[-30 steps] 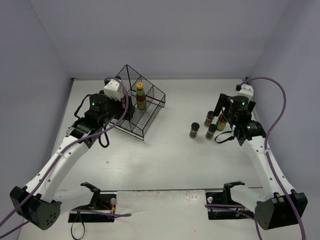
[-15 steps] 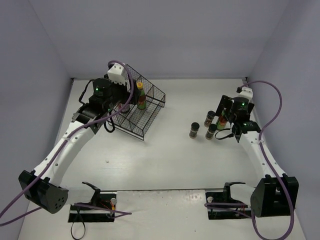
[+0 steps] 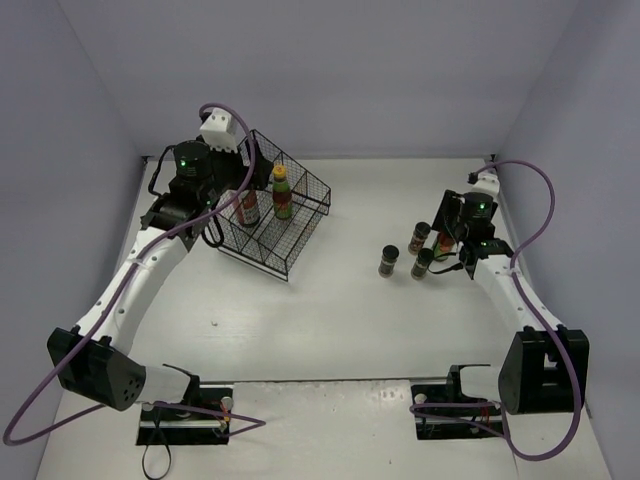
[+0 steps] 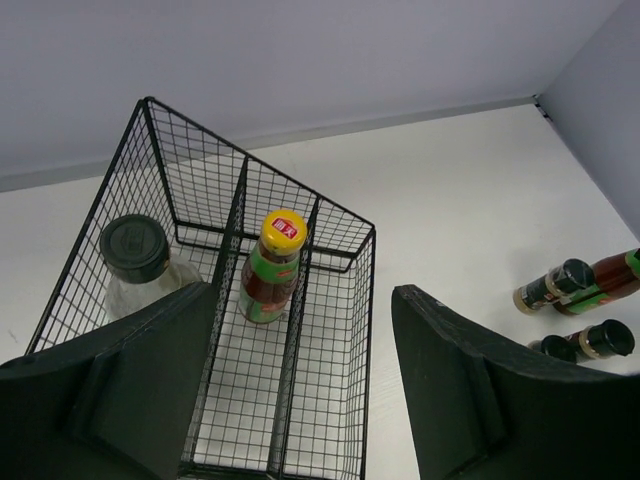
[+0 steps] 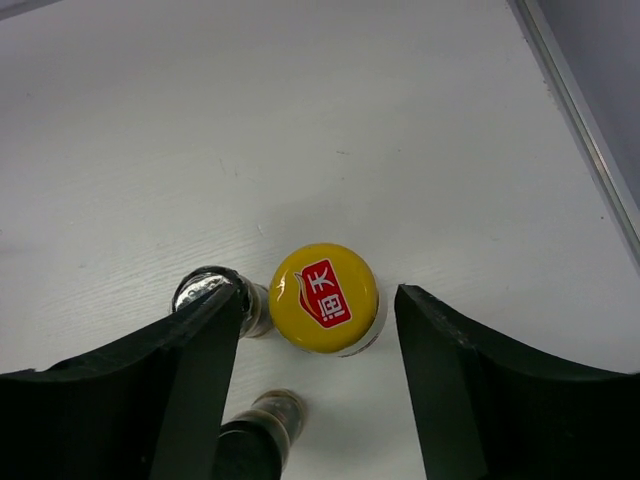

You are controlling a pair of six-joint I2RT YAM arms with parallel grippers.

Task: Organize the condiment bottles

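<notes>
A tilted black wire basket (image 3: 295,222) holds a tall clear bottle with a black cap (image 4: 135,250) and a yellow-capped bottle (image 4: 270,270). My left gripper (image 4: 302,295) hangs open above the basket with nothing between its fingers. On the right, a second yellow-capped bottle (image 5: 324,298) stands upright among three short dark jars (image 3: 389,260) (image 3: 418,238) (image 3: 423,263). My right gripper (image 5: 318,295) straddles its cap from above, with a gap showing on each side. Its left finger (image 5: 195,360) partly covers one dark jar (image 5: 210,290).
The back wall runs close behind the basket. The right wall's base (image 5: 580,130) lies a short way from the jar group. Two black stands (image 3: 190,385) (image 3: 460,385) sit at the near edge.
My left arm has moved up and toward the back wall over the basket, with the clear bottle still inside. My right gripper has moved in over the yellow-capped bottle and its jaws have narrowed.
</notes>
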